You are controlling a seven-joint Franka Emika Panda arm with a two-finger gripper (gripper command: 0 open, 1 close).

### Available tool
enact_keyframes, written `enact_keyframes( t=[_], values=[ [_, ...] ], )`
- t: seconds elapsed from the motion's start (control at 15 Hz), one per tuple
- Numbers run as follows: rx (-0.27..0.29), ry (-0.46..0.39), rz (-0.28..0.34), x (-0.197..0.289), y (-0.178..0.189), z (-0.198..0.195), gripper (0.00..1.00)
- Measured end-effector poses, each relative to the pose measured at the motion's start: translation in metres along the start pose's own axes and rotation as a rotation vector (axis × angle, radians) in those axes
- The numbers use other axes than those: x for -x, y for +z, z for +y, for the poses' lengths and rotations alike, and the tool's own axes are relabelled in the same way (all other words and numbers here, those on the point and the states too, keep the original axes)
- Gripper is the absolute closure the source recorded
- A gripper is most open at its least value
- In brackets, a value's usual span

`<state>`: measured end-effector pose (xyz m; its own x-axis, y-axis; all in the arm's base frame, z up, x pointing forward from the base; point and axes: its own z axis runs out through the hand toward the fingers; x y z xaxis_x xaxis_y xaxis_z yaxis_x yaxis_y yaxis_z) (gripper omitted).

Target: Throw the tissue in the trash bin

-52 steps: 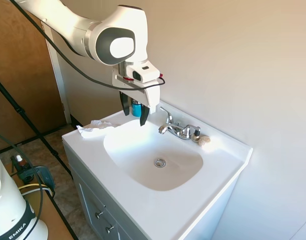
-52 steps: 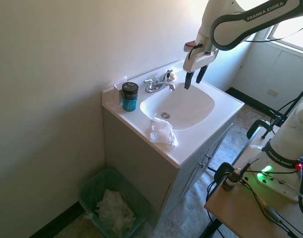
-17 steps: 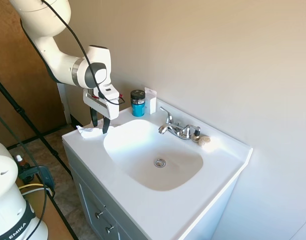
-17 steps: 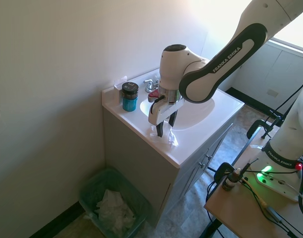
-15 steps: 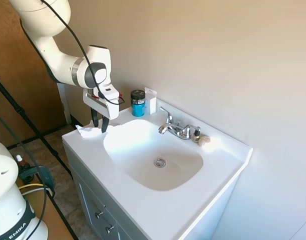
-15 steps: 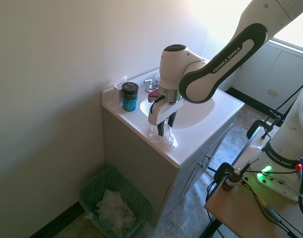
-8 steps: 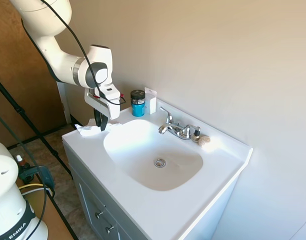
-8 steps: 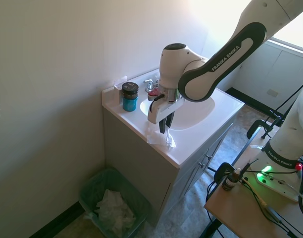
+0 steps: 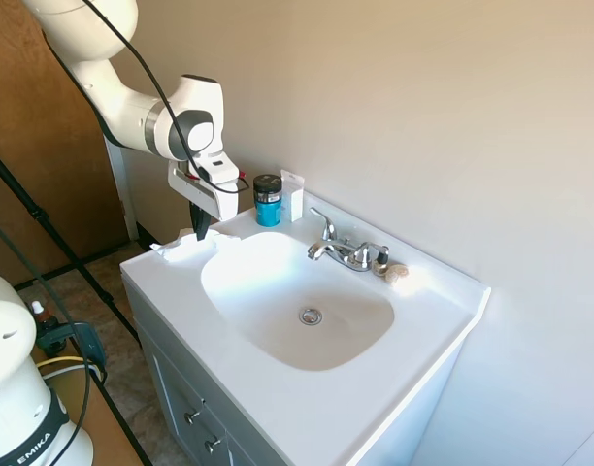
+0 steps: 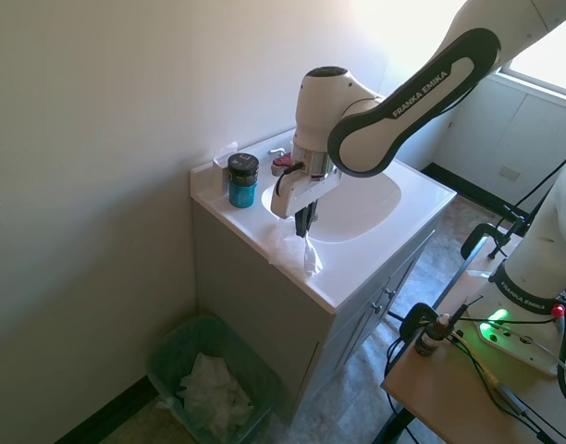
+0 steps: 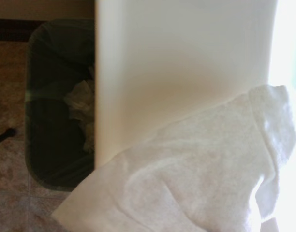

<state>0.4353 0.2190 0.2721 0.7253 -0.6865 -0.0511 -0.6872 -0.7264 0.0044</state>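
Gripper [image 10: 304, 222] clamped on tissue [image 10: 292, 252], lifted partly off vanity counter [image 10: 357, 277]. Trash bin [image 10: 214, 379] on floor beside vanity.

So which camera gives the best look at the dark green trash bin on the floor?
The second exterior view: the dark green trash bin stands whole beside the vanity, crumpled paper inside. The wrist view shows the bin blurred, partly hidden by the white countertop. The first exterior view misses it.
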Motion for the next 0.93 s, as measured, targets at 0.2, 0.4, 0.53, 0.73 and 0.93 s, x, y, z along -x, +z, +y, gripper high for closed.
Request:
enact_keyframes(
  t=[0.2, 0.4, 0.53, 0.73, 0.93],
  values=[
    [-0.013, -0.045, 0.055, 0.034, -0.031, -0.024, 1.0],
    [0.004, -0.089, 0.107, 0.068, -0.047, -0.058, 1.0],
    [0.028, -0.115, 0.122, 0.088, -0.04, -0.085, 1.0],
    [0.088, -0.135, 0.128, 0.107, -0.002, -0.122, 1.0],
    [0.123, -0.149, 0.116, 0.11, 0.045, -0.154, 1.0]
  ],
)
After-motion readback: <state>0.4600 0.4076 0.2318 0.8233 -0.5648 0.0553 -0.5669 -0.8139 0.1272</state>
